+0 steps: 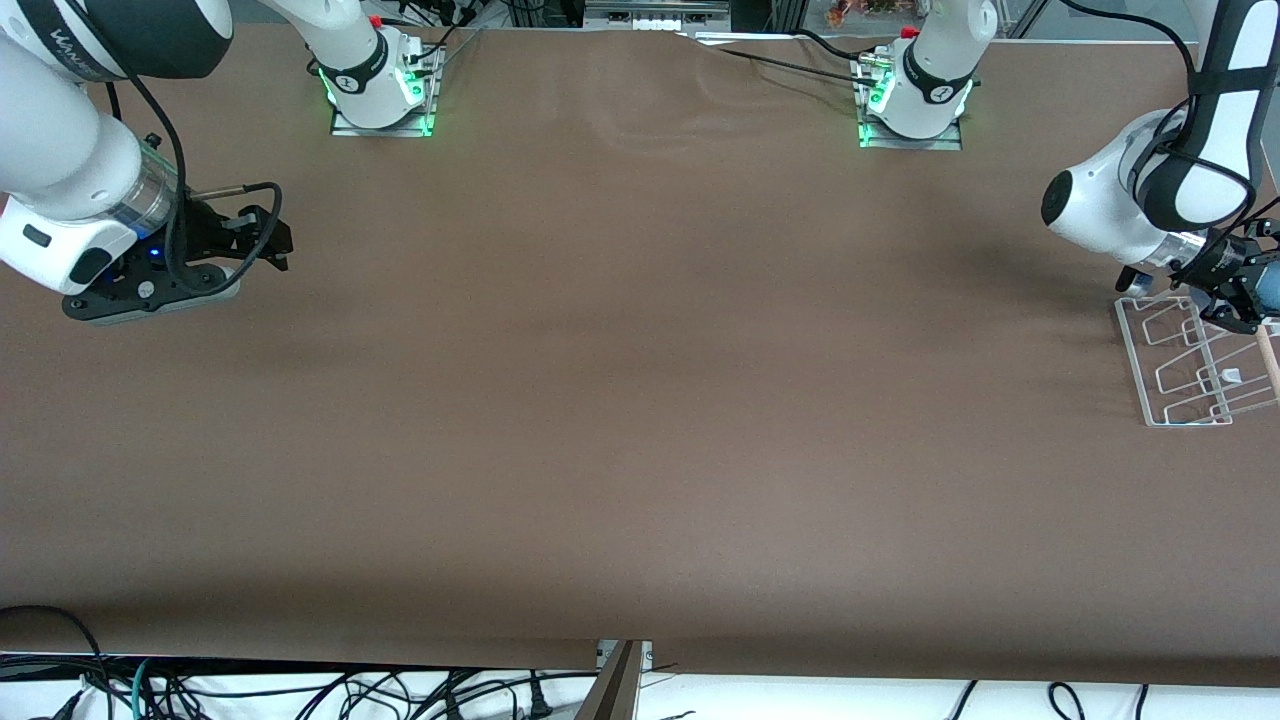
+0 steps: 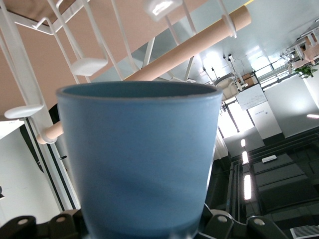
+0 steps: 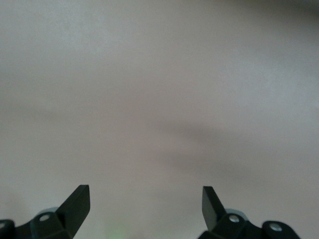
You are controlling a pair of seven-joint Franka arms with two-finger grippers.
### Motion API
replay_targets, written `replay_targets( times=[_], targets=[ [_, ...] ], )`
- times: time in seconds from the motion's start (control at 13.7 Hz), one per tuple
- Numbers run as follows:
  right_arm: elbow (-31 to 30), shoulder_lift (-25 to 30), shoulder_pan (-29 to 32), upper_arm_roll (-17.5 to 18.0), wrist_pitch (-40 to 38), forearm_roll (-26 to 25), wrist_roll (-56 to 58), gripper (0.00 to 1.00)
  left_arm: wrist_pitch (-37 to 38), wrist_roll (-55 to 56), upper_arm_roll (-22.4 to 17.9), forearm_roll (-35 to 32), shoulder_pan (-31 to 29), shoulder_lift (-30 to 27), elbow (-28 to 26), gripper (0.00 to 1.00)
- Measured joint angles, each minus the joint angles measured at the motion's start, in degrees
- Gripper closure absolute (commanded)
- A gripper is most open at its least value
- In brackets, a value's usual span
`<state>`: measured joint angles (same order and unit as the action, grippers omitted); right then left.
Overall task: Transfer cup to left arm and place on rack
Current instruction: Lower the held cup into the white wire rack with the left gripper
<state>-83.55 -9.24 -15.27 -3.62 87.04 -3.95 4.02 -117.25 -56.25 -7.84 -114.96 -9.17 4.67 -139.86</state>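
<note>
My left gripper (image 1: 1240,292) is shut on the light-blue cup (image 1: 1271,286) and holds it over the end of the white wire rack (image 1: 1190,362) nearest the robots' bases, at the left arm's end of the table. In the left wrist view the cup (image 2: 140,164) fills the middle, mouth toward the rack's white-capped pegs (image 2: 87,66) and its wooden rod (image 2: 199,47); the fingers show on both sides of the cup's base. My right gripper (image 1: 282,242) is open and empty, high over the table at the right arm's end; its view shows spread fingertips (image 3: 79,199) over bare table.
The brown table (image 1: 640,380) spreads between the two arms. The rack's wooden rod (image 1: 1268,362) runs along its side toward the table's end. Cables hang below the table edge nearest the front camera.
</note>
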Motion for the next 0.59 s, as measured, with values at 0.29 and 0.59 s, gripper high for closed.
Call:
replay_targets(
  times=[0.29, 0.59],
  targets=[
    [0.0, 0.0, -0.01, 0.08, -0.06, 0.01, 0.0, 0.01, -1.43, 2.39, -0.18, -3.61, -1.79, 0.0, -1.18, 1.0],
    [0.01, 0.0, -0.07, 0.15, -0.67, 0.02, 0.0, 0.01, -2.03, 4.13, -0.22, -3.89, -2.65, 0.0, -2.37, 1.0]
  ],
)
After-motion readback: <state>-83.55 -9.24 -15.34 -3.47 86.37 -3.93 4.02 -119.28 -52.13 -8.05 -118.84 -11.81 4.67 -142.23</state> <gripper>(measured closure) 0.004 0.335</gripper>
